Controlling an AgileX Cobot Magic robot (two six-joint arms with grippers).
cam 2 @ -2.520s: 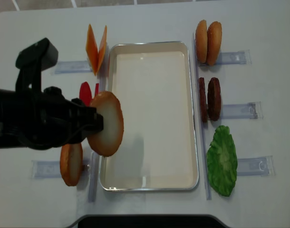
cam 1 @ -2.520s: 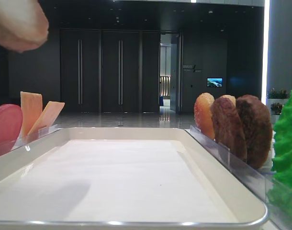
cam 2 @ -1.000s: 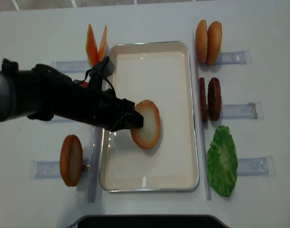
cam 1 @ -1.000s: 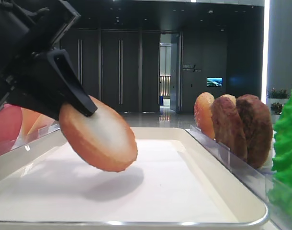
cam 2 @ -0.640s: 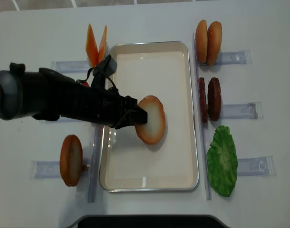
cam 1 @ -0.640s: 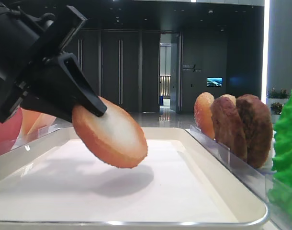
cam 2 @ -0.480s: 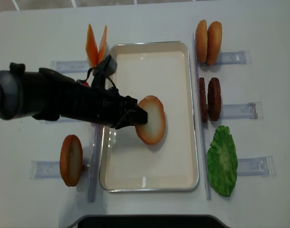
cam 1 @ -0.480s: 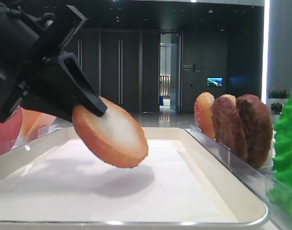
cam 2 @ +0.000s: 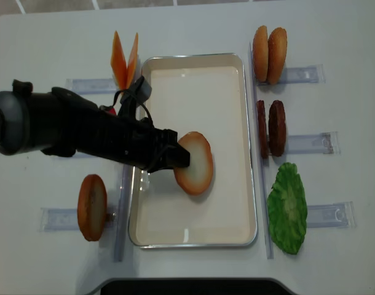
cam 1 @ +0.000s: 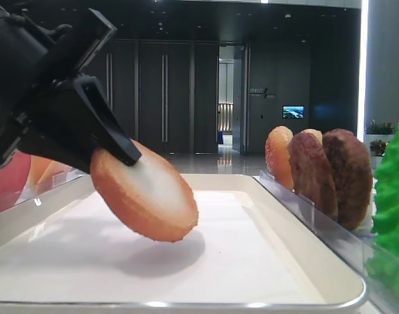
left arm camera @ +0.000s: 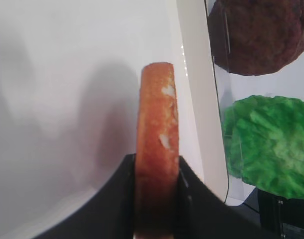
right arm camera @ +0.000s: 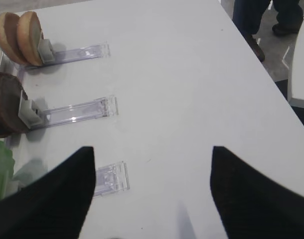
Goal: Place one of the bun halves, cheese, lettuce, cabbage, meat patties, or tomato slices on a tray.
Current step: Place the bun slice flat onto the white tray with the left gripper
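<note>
One bun half (cam 2: 195, 163), pale cut face up, tilted over the tray (cam 2: 227, 203).

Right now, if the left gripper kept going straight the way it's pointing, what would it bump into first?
Probably the tray floor: the left gripper tilts the bun half downward toward it, so the bun's lower edge would likely touch first.

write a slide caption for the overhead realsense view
Left claw, shut on a bun half, holds it tilted over the white tray.
</note>
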